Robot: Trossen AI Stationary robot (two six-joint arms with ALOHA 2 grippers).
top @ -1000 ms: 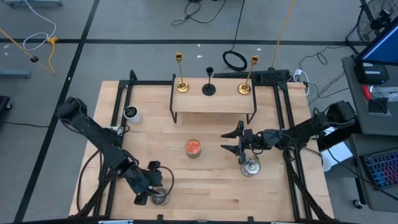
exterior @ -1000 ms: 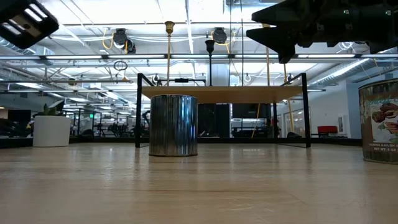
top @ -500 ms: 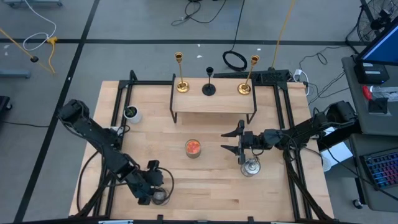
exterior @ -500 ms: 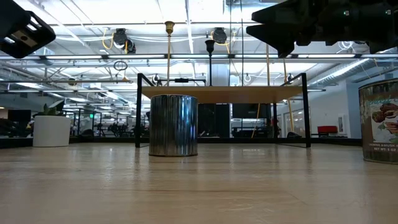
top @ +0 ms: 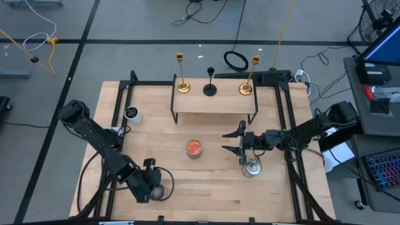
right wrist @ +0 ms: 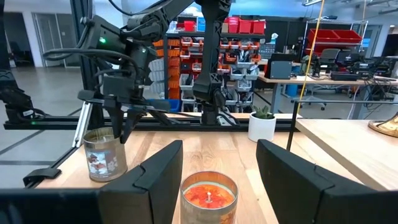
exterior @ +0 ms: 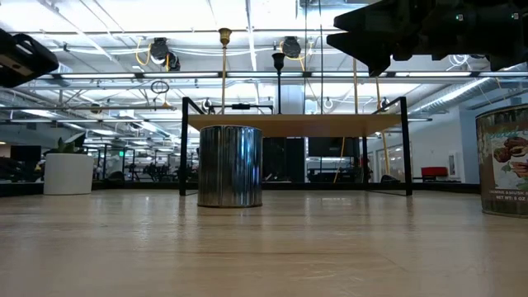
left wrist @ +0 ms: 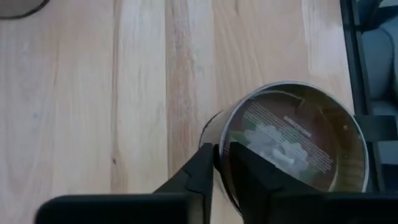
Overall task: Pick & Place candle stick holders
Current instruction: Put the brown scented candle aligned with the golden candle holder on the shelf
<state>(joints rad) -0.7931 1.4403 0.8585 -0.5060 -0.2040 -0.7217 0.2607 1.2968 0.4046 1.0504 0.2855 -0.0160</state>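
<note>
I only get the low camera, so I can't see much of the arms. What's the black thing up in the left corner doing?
Observer: That's the left gripper. It pinches the rim of a labelled candle jar at the table's near-left corner.
Operator: And the other arm?
Observer: The right gripper is open and faces an orange candle tin.
Operator: Where do the holders stand?
Observer: The black candle stick holder stands between the two gold ones on the raised shelf.

On the low wooden shelf (top: 214,104) stand two tall gold candle stick holders (top: 182,75) (top: 248,78), the short black candle stick holder (top: 210,82) between them; before the shelf, the red glass candle jar (top: 194,149).
</note>
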